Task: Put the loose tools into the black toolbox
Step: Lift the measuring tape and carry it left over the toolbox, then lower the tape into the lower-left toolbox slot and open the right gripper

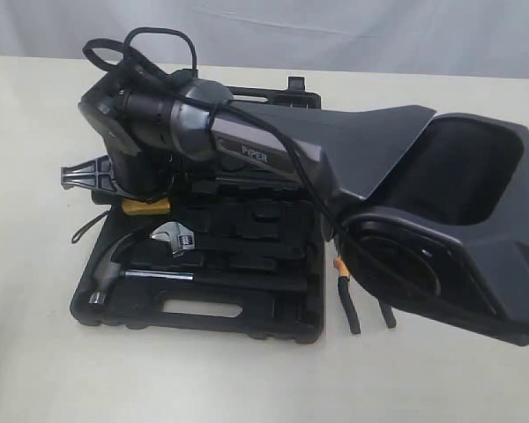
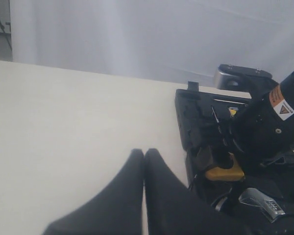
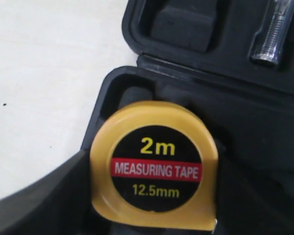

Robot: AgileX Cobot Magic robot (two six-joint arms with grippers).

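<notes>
The yellow "2m" tape measure (image 3: 155, 164) sits between the dark fingers (image 3: 44, 200) of my right gripper (image 3: 154, 196), which is shut on its sides, just over a recess at the corner of the open black toolbox (image 3: 186, 78). In the exterior view the right arm reaches across to the toolbox's (image 1: 194, 310) left end, where the tape measure (image 1: 146, 207) shows as a yellow strip under the right gripper (image 1: 128, 196). Pliers (image 1: 351, 304) with orange-black handles lie on the table right of the toolbox, partly under the arm. My left gripper (image 2: 144, 154) is shut and empty over bare table.
A silver-headed hammer (image 1: 115, 264) and an adjustable wrench (image 1: 176, 238) lie in their slots in the toolbox. Its lid (image 1: 286, 92) lies open behind. The right arm's bulky link (image 1: 458, 229) covers the table's right side. A metal shaft (image 3: 269, 34) rests in the lid.
</notes>
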